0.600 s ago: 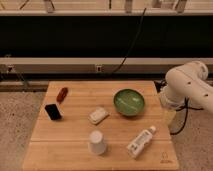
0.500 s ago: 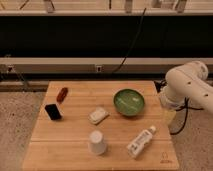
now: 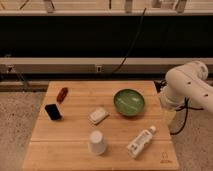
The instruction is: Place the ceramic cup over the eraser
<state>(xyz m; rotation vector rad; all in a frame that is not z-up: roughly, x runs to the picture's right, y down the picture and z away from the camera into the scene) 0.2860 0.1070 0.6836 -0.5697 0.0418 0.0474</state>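
Cup (image 3: pixel 98 142) stands at the board's (image 3: pixel 75 160) 6 o'clock edge, wider end down so it looks mouth-down, touching nothing. The eraser (image 3: pixel 53 111) lies at 9 o'clock, well apart from the cup, toward its 10 o'clock. Nothing has shifted over the last half second: cup, eraser, bowl (image 3: pixel 129 102) and bottle (image 3: pixel 141 141) sit where they were. The gripper (image 3: pixel 169 116) hangs just off the board's 3 o'clock edge, beyond the bowl; whether it is spread or closed I cannot tell. I judge the task hardly begun: the reach to the cup, passing between bowl and bottle, is not yet made.
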